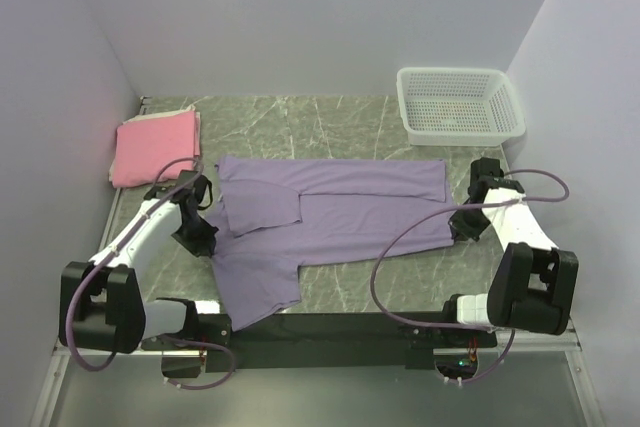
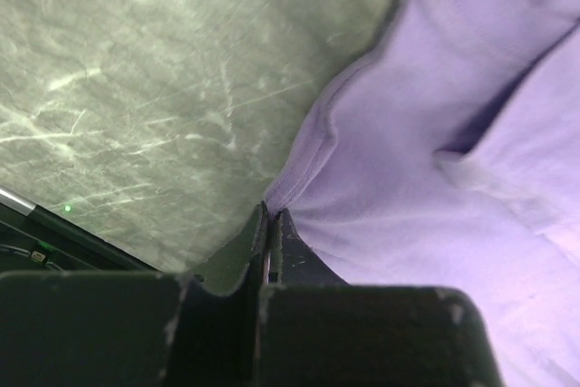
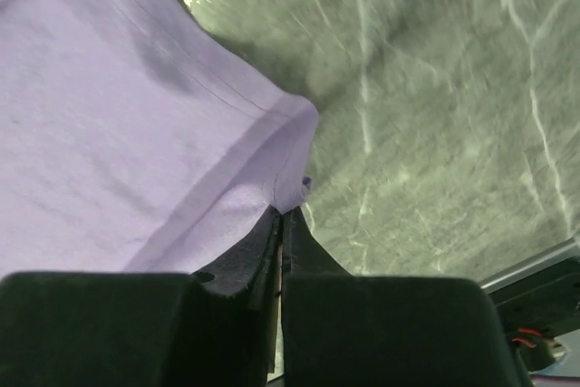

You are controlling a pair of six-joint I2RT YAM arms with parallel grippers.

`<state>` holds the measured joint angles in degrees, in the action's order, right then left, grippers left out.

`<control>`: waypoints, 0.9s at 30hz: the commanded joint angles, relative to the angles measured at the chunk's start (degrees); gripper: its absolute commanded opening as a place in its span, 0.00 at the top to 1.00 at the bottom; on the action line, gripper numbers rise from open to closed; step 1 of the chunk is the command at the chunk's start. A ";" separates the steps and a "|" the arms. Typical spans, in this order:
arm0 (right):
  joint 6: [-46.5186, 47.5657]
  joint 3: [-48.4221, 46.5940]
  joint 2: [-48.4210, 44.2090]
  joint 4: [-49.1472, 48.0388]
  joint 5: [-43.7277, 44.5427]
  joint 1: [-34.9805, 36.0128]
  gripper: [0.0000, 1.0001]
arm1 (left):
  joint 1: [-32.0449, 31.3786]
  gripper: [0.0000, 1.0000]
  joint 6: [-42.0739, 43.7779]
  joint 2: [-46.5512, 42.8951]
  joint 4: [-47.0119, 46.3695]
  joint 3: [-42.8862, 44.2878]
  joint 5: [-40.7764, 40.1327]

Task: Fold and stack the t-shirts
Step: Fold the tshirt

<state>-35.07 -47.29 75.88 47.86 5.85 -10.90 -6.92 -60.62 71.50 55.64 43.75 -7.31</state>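
Left gripper (image 2: 270,213), fingers pressed together, pinches the edge of the plain lavender-purple cloth t-shirt (image 1: 330,212), which lies spread and partly folded across the green marbled table (image 1: 300,122). Right gripper (image 3: 283,212) likewise pinches its hem corner. A folded pink t-shirt (image 1: 155,147) lies far left, and a white plastic mesh basket (image 1: 460,105) sits far right.

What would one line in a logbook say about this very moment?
left gripper: shut on purple t-shirt edge | right gripper: shut on its corner | pink t-shirt: folded, far left
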 commanded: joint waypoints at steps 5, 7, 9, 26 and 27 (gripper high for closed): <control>4.65 -8.08 5.15 1.54 1.45 -0.53 1.00 | 3.22 0.99 5.07 4.24 0.88 6.87 2.65; 5.18 -9.92 7.09 1.63 1.27 -0.70 1.00 | 4.10 0.99 5.95 5.57 1.14 9.07 3.44; 5.27 -11.86 8.84 1.45 0.75 -0.53 1.00 | 4.54 0.99 6.83 7.59 1.40 11.78 3.36; 5.36 -19.68 19.83 -0.48 -1.45 -0.53 1.00 | 6.13 0.99 10.96 21.66 0.44 24.36 4.41; 5.28 -19.95 20.10 -0.83 -1.63 -0.53 1.00 | 6.13 0.99 10.96 22.01 0.18 25.06 4.93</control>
<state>-30.13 -63.90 95.35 48.66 3.36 -10.92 -1.19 -51.46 93.01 56.21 65.43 -2.33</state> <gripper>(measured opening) 0.010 0.023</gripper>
